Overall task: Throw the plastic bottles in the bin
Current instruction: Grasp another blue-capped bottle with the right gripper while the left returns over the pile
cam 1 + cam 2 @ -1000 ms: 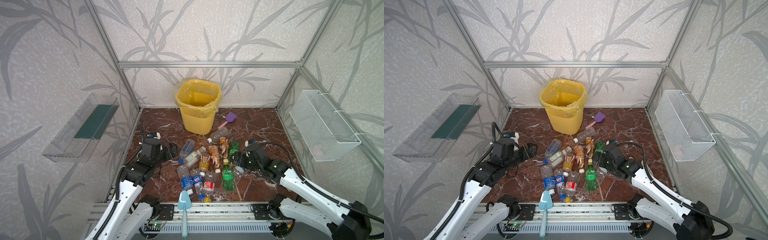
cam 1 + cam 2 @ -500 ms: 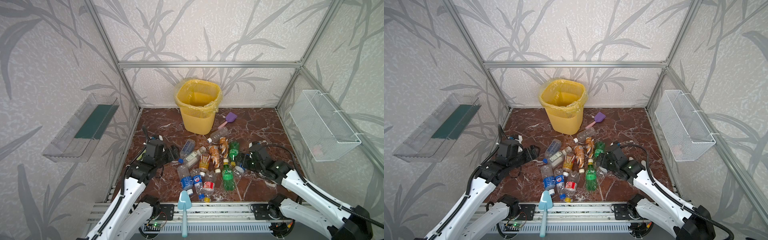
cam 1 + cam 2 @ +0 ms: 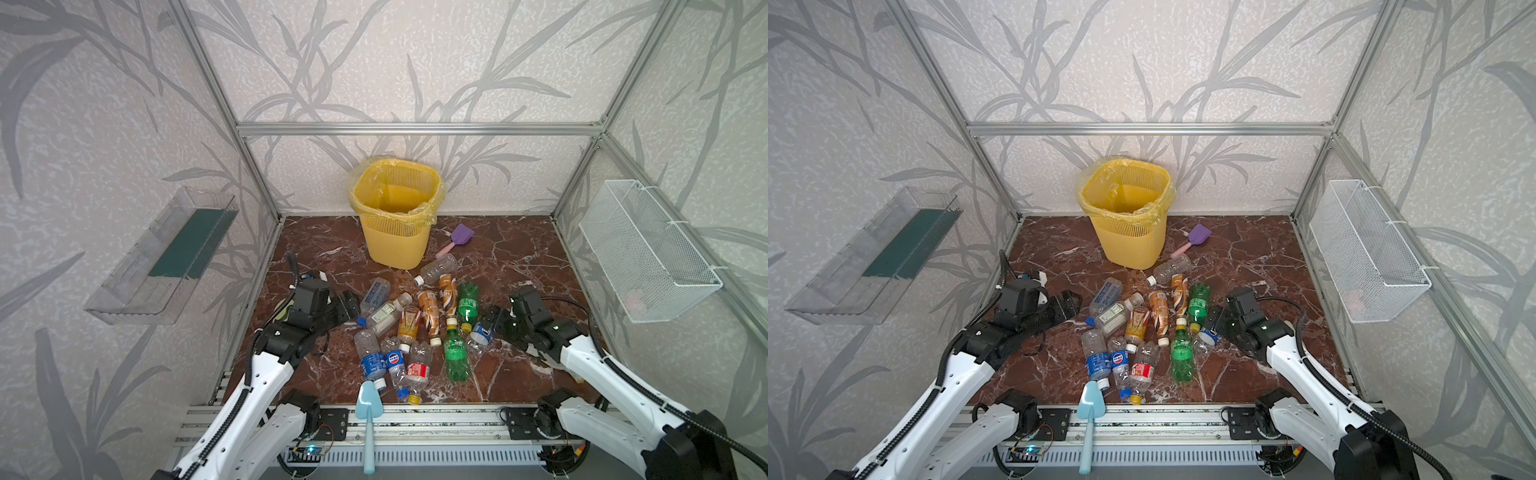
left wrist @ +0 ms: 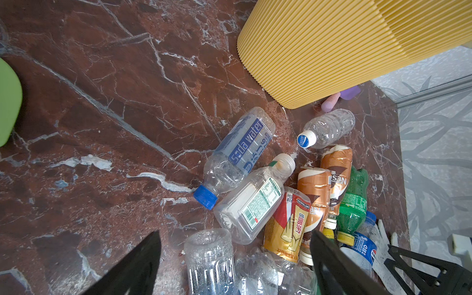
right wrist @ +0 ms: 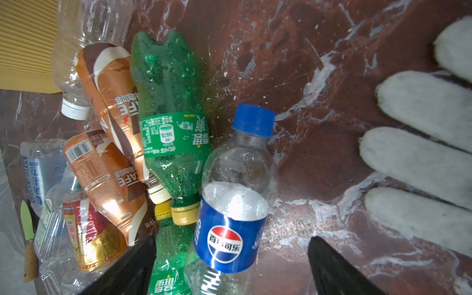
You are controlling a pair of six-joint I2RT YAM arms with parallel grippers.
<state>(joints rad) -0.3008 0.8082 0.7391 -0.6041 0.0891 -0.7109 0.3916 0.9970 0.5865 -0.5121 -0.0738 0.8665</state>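
Note:
Several plastic bottles (image 3: 415,328) (image 3: 1142,328) lie in a heap mid-floor, in front of the yellow bin (image 3: 395,245) (image 3: 1129,245) (image 4: 332,46). My left gripper (image 3: 347,305) (image 3: 1069,305) (image 4: 235,233) is open at the heap's left edge, and the base of a clear blue-labelled bottle (image 4: 209,255) lies between its spread fingers. My right gripper (image 3: 492,322) (image 3: 1217,322) (image 5: 233,238) is open at the heap's right edge. A Pepsi bottle (image 5: 237,194) (image 3: 482,330) lies between its jaws, untouched. A green bottle (image 5: 168,102) lies beside the Pepsi bottle.
A purple shovel (image 3: 459,237) lies right of the bin, a light blue one (image 3: 368,411) at the front edge, a green one (image 4: 7,102) by my left arm. A white glove (image 5: 421,143) lies beyond the Pepsi bottle. A wire basket (image 3: 648,253) and a clear tray (image 3: 166,257) hang on the side walls.
My left arm has shifted only slightly; my right has come down and moved right. The right jaws have spread a little wider. No bottle has moved.

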